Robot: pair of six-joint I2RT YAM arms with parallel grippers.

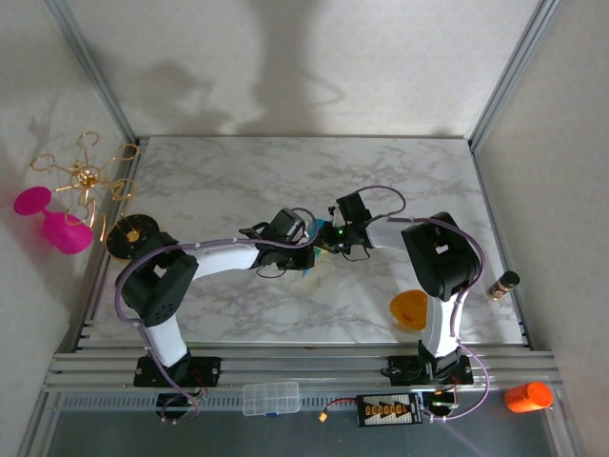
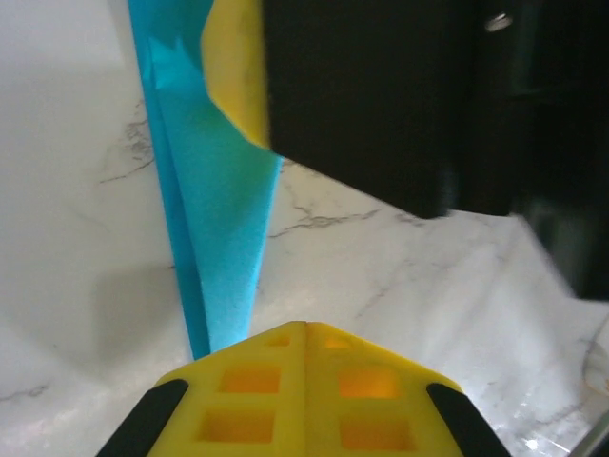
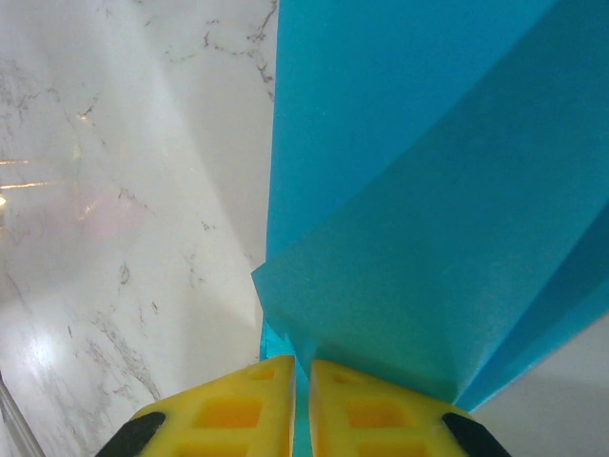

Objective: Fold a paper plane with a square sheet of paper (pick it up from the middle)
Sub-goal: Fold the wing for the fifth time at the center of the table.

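Aluminium rails (image 1: 304, 360), marble tabletop (image 1: 285, 181), folded teal paper (image 3: 400, 143), pale walls (image 1: 285, 57)

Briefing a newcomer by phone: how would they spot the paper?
Find the marble table. At its middle, where both arms' jaws meet, is the teal-blue paper. It is the one blue, creased sheet; the orange bowl is round.

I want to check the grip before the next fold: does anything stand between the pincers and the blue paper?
Nothing visible does. The right pincer is part open around the paper. The left pincer is shut, and the paper's narrow end runs right up to its tips.
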